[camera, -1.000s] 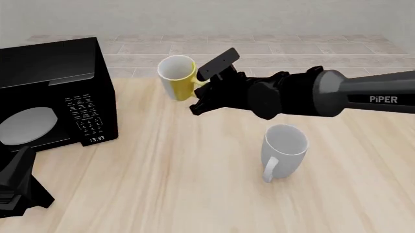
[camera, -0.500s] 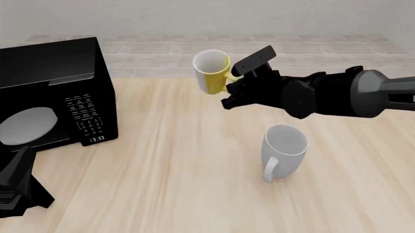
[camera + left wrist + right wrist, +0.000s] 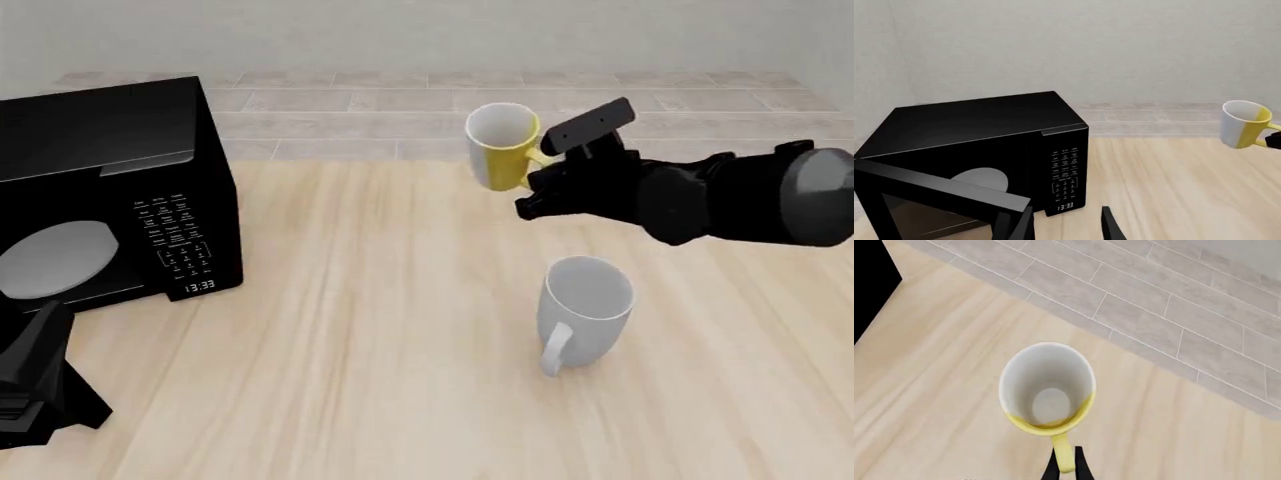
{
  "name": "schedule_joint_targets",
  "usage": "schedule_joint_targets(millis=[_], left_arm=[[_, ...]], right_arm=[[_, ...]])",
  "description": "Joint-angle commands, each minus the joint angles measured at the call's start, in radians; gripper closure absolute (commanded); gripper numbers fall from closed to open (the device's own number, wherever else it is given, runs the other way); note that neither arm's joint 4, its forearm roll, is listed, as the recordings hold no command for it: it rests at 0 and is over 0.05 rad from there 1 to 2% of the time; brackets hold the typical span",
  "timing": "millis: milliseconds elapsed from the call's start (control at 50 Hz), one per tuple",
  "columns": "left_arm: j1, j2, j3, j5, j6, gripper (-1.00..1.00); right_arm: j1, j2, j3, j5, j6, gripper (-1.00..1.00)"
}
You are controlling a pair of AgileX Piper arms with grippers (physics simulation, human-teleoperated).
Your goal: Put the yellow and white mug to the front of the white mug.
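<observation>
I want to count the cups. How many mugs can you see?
2. The yellow and white mug is in the air at the far side of the table, held by its handle in the right gripper. The white mug stands on the table, nearer.

Wooden table (image 3: pixel 347 330) bearing white mug (image 3: pixel 583 310) and black microwave (image 3: pixel 114 190).
</observation>
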Motion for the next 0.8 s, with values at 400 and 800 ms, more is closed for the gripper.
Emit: schedule_joint_targets(millis=[400, 800], left_arm=[[0.000, 0.000, 0.000, 0.000, 0.000, -1.00], [0.000, 0.000, 0.000, 0.000, 0.000, -1.00]], right_arm=[[-0.169, 0.035, 0.059, -0.076, -0.008, 1.00], [-0.239, 0.184, -0.014, -0.103, 0.002, 1.00]])
